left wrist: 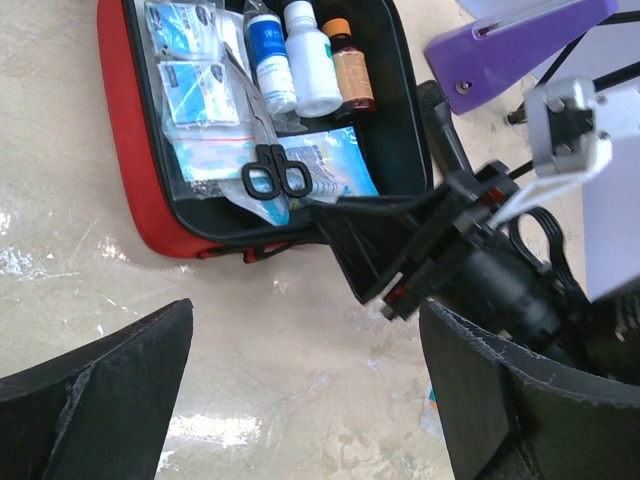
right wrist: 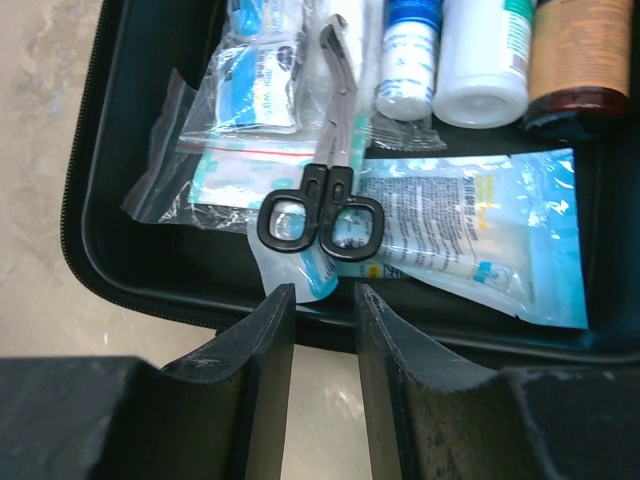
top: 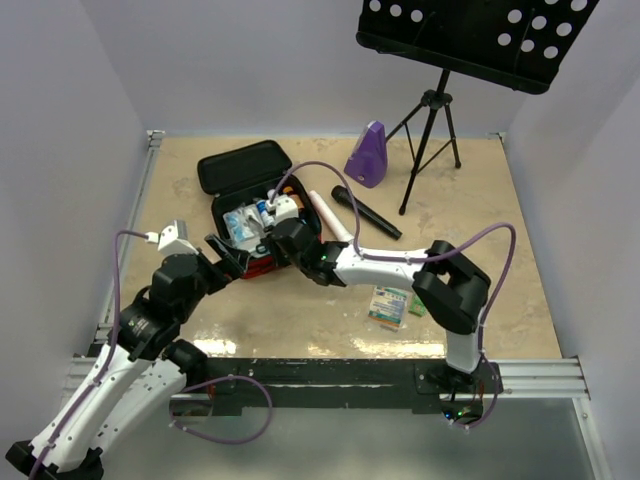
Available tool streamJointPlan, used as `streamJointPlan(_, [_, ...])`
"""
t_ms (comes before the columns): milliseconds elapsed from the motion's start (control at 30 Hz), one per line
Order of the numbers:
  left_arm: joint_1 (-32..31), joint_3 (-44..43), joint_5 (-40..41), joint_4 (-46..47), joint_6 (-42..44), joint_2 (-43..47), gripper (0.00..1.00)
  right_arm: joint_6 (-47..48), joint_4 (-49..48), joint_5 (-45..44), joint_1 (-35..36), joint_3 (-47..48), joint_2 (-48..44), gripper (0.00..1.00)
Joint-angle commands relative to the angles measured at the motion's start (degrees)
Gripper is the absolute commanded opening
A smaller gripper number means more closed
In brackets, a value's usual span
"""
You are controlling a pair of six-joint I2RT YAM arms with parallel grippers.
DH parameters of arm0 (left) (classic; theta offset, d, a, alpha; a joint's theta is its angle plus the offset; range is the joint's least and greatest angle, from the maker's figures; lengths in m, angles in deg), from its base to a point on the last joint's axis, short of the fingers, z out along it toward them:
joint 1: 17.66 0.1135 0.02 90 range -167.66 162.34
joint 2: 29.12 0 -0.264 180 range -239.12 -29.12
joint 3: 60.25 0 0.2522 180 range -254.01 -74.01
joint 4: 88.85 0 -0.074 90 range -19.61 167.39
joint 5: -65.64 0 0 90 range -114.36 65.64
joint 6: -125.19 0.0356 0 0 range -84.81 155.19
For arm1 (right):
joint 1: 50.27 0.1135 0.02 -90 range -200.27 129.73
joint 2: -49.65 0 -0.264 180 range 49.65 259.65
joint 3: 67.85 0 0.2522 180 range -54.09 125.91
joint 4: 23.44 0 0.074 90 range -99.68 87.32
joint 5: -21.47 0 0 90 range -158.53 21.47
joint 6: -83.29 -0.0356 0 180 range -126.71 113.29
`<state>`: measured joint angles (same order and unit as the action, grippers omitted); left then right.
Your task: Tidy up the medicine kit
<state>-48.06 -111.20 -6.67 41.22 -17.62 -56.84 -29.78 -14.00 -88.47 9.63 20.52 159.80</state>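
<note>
Two grippers at the open kit's near edge

Two arms meet at the kit (top: 245,168), which lies open on the desk (top: 300,312) in the upper left of the top view, with its lid laid back toward the top. The right gripper (right wrist: 322,290) hangs over the kit's front rim, at the bottom centre of its wrist view. Its fingers stand close together with a narrow slit between them, gripping nothing. Just above them in that view lie black-handled scissors (right wrist: 320,215) on blue packets (right wrist: 470,230), with three bottles (right wrist: 485,60) along the top edge. The left gripper (left wrist: 305,310) gapes wide over bare desk, below the kit's red wall, which fills the upper left of its view.
</note>
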Motion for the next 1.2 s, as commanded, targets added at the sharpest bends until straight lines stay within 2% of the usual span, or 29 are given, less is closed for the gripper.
streamJointPlan(0, [0.07,0.89,-0.55,0.57,0.79,0.74,1.00,0.22,2.91,0.26,0.31,-7.53,-5.28,0.34])
streamJointPlan(233, [0.16,1.94,-0.55,0.48,0.96,1.36,1.00,-3.73,4.23,-3.96,0.13,-18.17,-16.17,0.33])
streamJointPlan(433, [0.16,3.44,-1.43,1.79,1.14,0.92,1.00,-8.21,11.25,-7.03,-0.05,-24.59,-28.99,0.35])
streamJointPlan(567, [0.07,4.40,-2.31,3.99,1.05,0.66,0.99,-16.98,19.93,-15.01,-0.05,-23.63,-38.58,0.52])
streamJointPlan(633, [0.07,5.19,-2.92,5.39,0.96,0.48,0.99,-25.75,26.96,-21.51,-1.01,-22.93,-41.84,0.57])
streamJointPlan(700, [0.07,6.25,-3.71,7.50,0.87,0.04,0.99,-31.83,32.94,-25.31,-2.93,-23.45,-43.61,0.74])
streamJointPlan(800, [0.07,8.09,-5.91,11.36,0.17,-1.19,0.98,-33.54,36.05,-21.13,-12.05,-25.82,-44.67,0.90])
streamJointPlan(900, [0.07,10.64,-8.63,16.37,-1.41,-2.68,0.97,-33.00,34.64,-16.01,-17.70,-27.24,-45.37,0.94])
streamJointPlan(1167, [0.07,16.35,-14.17,28.76,-4.92,-5.85,0.96,-40.29,43.24,-12.67,-22.54,-25.65,-41.16,0.91])
